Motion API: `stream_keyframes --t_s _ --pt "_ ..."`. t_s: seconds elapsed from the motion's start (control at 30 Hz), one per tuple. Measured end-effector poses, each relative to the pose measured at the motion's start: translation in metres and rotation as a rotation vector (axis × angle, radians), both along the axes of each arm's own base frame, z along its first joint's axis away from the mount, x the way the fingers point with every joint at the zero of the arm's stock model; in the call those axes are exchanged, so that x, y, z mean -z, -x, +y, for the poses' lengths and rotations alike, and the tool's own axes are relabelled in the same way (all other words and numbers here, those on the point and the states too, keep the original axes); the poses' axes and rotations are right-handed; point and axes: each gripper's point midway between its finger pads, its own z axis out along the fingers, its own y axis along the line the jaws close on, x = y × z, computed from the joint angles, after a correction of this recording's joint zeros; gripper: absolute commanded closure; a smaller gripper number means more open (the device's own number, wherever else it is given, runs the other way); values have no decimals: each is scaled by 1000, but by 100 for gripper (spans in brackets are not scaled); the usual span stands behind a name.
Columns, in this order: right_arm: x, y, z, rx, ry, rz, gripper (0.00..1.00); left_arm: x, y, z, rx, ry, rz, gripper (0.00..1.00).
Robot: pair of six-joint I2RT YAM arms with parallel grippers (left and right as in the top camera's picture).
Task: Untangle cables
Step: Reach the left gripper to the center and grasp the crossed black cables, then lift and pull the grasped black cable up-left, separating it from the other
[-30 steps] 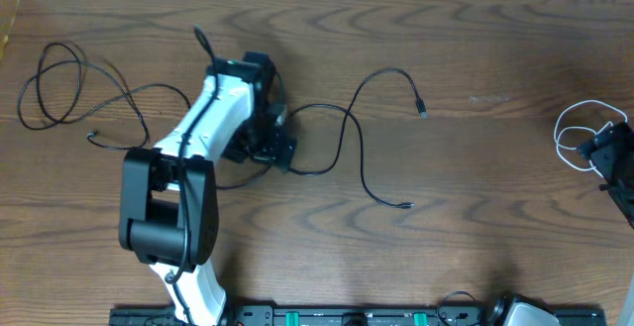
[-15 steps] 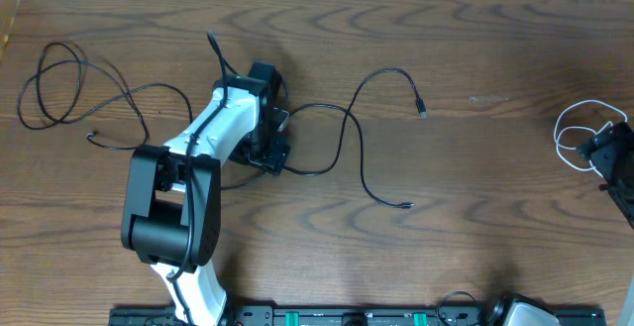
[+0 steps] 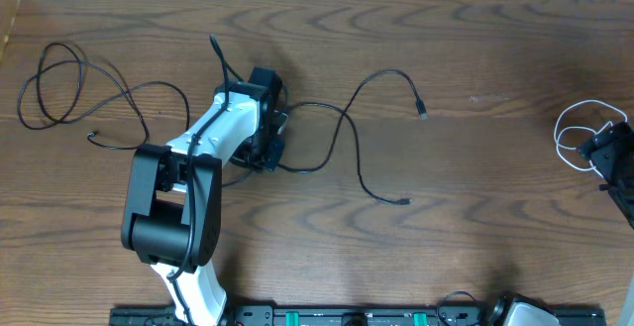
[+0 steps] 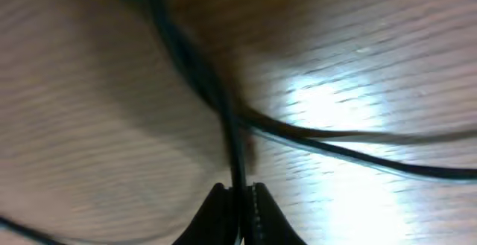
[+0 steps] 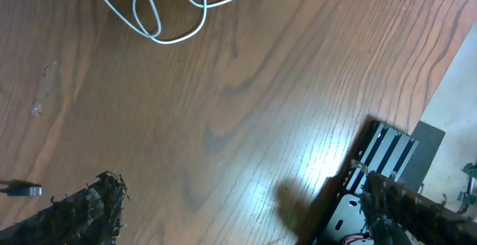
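At table centre-left, left gripper (image 3: pixel 268 151) is down on the wood (image 3: pixel 495 237), tips pressed together and pinching a black cable (image 3: pixel 359 172). Left wrist view agrees: the cord is clamped between the fingertips (image 4: pixel 218 214), and a second black strand (image 4: pixel 350 150) crosses it just beyond the tips. Overhead, two black runs leave the gripper rightward and cross. One arcs up to a plug (image 3: pixel 421 111), the other drops to a plug (image 3: pixel 405 203). Can't tell whether they're one cord or two. Looped black cable (image 3: pixel 48 80) sits at far left. White cable (image 3: pixel 573 133) is coiled at the right edge, just beside the right gripper (image 3: pixel 607 154), whose jaws are spread wide with nothing in them.
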Motion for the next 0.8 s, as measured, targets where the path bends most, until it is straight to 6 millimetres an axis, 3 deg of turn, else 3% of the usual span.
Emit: stream_keyframes --t_s 0.17,0.27,0.33,0.43,0.57,0.7,0.8 --pt "0 0 0 0 0 0 1 -11 6 8 4 -47 39 92" --pt "0 0 0 0 0 0 1 -29 -6 5 3 -39 -2 93" --pt "0 0 0 0 0 0 1 -50 -19 0 0 -12 -73 93" --pt "0 0 0 0 0 0 1 -96 -39 -14 -4 78 -223 93" --pt "0 0 0 0 0 0 1 -154 -51 -35 11 231 -404 93" --pt "0 0 0 0 0 0 1 -188 -51 -56 40 378 -492 92" --pt "0 0 0 0 0 0 1 -202 -50 -67 59 450 -522 93"
